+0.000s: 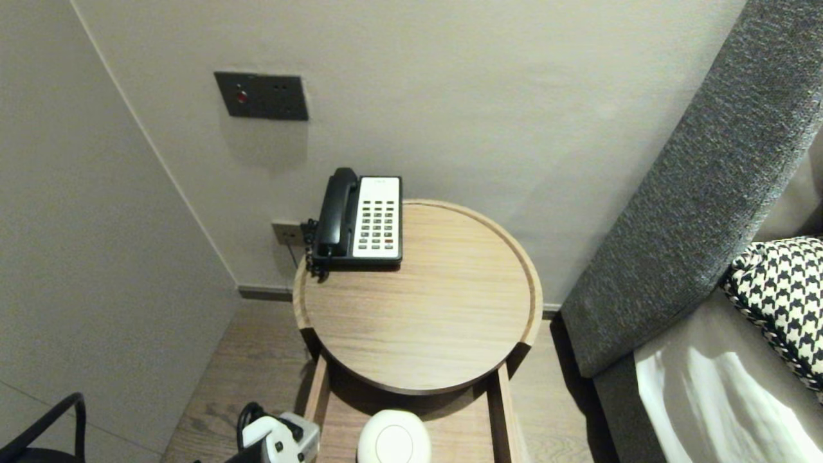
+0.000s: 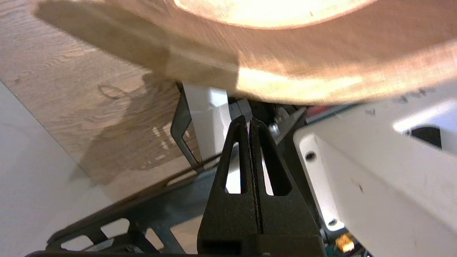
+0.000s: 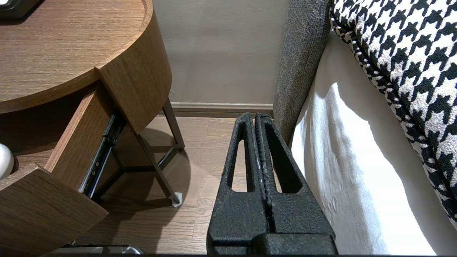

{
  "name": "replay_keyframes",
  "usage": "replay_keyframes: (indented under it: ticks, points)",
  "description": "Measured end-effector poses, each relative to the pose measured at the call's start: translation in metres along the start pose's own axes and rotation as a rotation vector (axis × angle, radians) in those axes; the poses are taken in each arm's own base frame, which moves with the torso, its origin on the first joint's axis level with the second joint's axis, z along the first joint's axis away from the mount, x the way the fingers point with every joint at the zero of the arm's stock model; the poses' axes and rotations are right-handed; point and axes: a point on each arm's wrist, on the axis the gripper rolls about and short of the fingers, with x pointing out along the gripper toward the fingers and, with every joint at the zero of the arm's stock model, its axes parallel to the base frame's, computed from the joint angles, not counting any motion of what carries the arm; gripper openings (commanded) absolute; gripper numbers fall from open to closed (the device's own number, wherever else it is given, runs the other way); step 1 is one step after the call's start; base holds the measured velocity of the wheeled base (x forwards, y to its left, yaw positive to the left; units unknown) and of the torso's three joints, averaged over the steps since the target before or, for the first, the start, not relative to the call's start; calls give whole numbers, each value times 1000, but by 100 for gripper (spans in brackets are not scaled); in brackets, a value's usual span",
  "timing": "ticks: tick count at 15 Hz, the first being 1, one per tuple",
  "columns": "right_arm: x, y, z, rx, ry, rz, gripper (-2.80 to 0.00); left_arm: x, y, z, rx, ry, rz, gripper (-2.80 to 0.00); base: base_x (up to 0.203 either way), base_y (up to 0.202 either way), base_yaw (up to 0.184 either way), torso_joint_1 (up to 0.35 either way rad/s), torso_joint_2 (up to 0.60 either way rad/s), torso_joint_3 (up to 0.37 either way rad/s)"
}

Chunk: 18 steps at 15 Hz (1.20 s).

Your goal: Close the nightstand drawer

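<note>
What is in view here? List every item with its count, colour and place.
table: one, light wood, round, against the wall
telephone: one, black and white, back left of the tabletop
drawer: one, wood, pulled open below the tabletop
round disc: one, white, inside the drawer
wall plate: one, dark with a red dot, above the telephone
socket: one, pale, on the wall behind the telephone
headboard: one, grey fabric, right of the table
cushion: one, black-and-white check, far right
sheet: one, white, below the cushion
floor: wood planks
left end effector: one, black, shut, low by the drawer's left side
right end effector: one, black, shut, low between table and sheet
</note>
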Motion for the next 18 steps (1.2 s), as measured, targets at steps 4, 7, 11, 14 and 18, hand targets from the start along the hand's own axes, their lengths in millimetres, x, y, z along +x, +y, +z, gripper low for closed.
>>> replay_keyframes:
  ticks: [4,7,11,14,18]
  points:
    - [0,0,0,0,0,0,-280,5,1,7,-23,-18,0,-280,0,0,0,0,0,0]
    - [0,0,0,0,0,0,-280,8,0,13,-38,-40,-7,-280,0,0,0,0,0,0]
    - [0,0,0,0,0,0,-280,14,2,28,-83,-95,7,-280,0,0,0,0,0,0]
    - [0,0,0,0,0,0,-280,14,7,41,-109,-118,19,-280,0,0,0,0,0,0]
    - [0,0,0,0,0,0,-280,15,13,57,-150,-147,34,-280,0,0,0,0,0,0]
